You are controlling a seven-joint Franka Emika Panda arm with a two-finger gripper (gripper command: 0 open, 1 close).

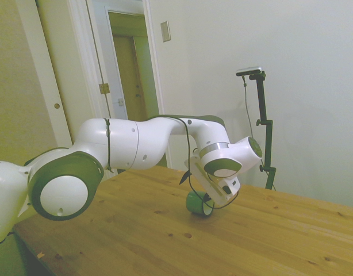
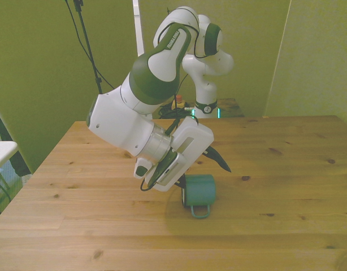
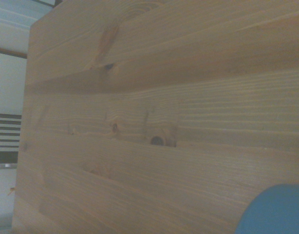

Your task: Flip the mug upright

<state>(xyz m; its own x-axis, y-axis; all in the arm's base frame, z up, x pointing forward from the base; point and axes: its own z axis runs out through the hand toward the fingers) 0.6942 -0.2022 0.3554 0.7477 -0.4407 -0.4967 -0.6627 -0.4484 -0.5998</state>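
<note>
Mug on its side beneath the arm

Wood-plank table (image 2: 286, 169) carries a single object. One white arm (image 2: 145, 101) reaches low over it, and its hand (image 2: 204, 172) is spread wide: one dark finger (image 2: 217, 157) juts out above the mug, the other dips at the mug's rim end. One teal mug (image 2: 199, 190) lies on its side near the table's middle, loop handle (image 2: 199, 211) toward the near edge in the front view. Its pale inside can be seen in the side view.

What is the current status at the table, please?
End effector open, tilted beside mug. Mug on its side on table, handle toward camera. Nothing in the way.
</note>
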